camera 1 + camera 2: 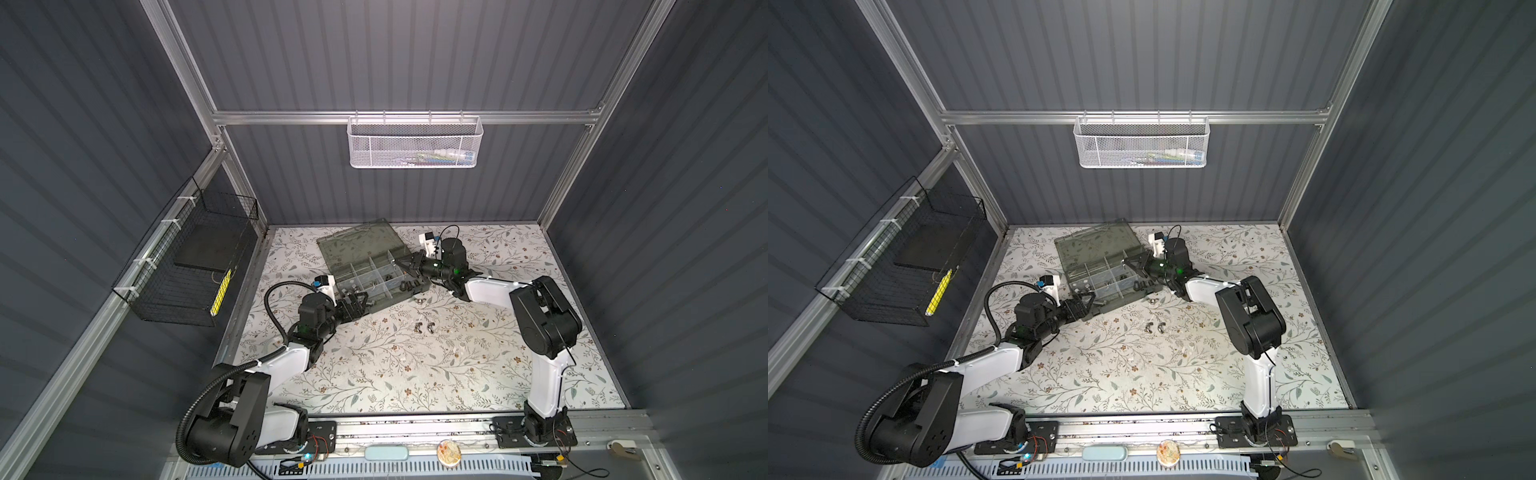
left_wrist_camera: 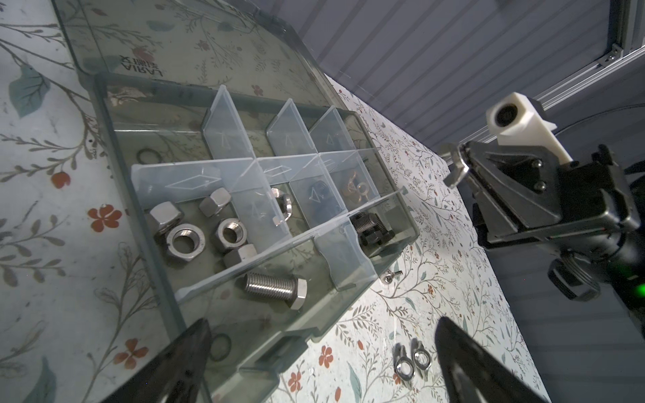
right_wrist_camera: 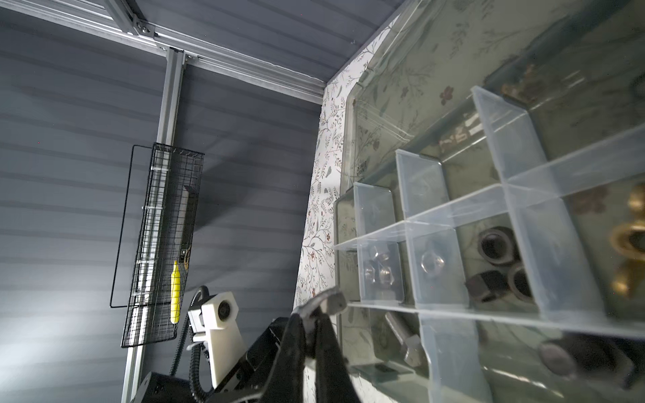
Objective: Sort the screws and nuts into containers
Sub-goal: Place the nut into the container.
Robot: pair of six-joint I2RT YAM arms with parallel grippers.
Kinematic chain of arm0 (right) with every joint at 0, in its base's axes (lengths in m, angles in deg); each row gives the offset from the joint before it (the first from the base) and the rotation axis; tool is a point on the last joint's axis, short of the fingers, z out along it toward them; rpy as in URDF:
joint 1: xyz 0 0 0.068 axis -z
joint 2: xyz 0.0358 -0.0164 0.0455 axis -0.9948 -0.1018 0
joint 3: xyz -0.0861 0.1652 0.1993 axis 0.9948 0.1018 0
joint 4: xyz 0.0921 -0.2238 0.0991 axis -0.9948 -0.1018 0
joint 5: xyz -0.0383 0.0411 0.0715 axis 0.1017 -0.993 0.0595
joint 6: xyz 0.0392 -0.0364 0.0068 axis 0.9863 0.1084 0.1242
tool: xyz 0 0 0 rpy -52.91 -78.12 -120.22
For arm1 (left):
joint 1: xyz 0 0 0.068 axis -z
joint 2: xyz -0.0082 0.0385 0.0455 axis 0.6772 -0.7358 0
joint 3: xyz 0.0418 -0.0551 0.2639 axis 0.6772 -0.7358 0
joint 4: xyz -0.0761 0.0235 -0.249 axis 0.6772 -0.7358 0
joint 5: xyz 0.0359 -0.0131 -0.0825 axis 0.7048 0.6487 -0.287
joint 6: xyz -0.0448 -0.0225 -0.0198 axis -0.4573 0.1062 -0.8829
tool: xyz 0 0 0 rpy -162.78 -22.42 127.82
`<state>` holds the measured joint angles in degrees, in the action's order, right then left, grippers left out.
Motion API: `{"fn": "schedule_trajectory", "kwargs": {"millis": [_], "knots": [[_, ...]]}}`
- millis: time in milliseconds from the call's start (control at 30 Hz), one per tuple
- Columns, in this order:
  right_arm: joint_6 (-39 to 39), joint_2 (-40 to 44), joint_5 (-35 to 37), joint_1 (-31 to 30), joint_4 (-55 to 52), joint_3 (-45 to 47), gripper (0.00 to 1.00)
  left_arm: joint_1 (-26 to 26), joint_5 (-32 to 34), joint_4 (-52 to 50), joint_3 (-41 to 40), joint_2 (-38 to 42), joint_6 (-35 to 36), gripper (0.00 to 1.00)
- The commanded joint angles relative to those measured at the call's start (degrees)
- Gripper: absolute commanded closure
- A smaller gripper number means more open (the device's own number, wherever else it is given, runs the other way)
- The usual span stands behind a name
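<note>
The organizer case (image 1: 409, 291) lies open at the table's back, its lid (image 1: 357, 243) flat behind it. Among its containers (image 2: 244, 181), one holds silver hex nuts (image 2: 195, 232), others a silver screw (image 2: 275, 288), black screws (image 2: 370, 230) and brass pieces (image 2: 356, 188). My right gripper (image 1: 401, 262) hangs over the case's right part, shut on a silver wing nut (image 3: 331, 301). My left gripper (image 1: 357, 301) stands open and empty at the case's front left corner. Two wing nuts (image 1: 424, 328) lie together on the table in front of the case, and another one (image 1: 419, 297) lies near its front edge.
A white mesh basket (image 1: 415, 143) hangs on the back wall. On the left wall hangs a black wire basket (image 1: 187, 266). The floral table cover (image 1: 415, 374) runs forward to the arms' mounting rail.
</note>
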<state>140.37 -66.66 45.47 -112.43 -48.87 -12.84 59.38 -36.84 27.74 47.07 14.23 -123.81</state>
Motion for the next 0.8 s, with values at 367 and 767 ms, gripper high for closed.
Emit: {"fn": "schedule_trajectory", "kwargs": {"millis": [367, 767], "knots": [[-0.4, -11.3, 0.7, -4.4, -5.3, -14.8, 0.98, -0.5, 0.4, -0.5, -0.3, 0.8, -0.3, 0.0], [-4.8, -16.3, 2.8, -5.8, -12.0, -19.1, 0.95, -0.5, -0.1, -0.4, 0.2, -0.4, -0.4, 0.0]]}}
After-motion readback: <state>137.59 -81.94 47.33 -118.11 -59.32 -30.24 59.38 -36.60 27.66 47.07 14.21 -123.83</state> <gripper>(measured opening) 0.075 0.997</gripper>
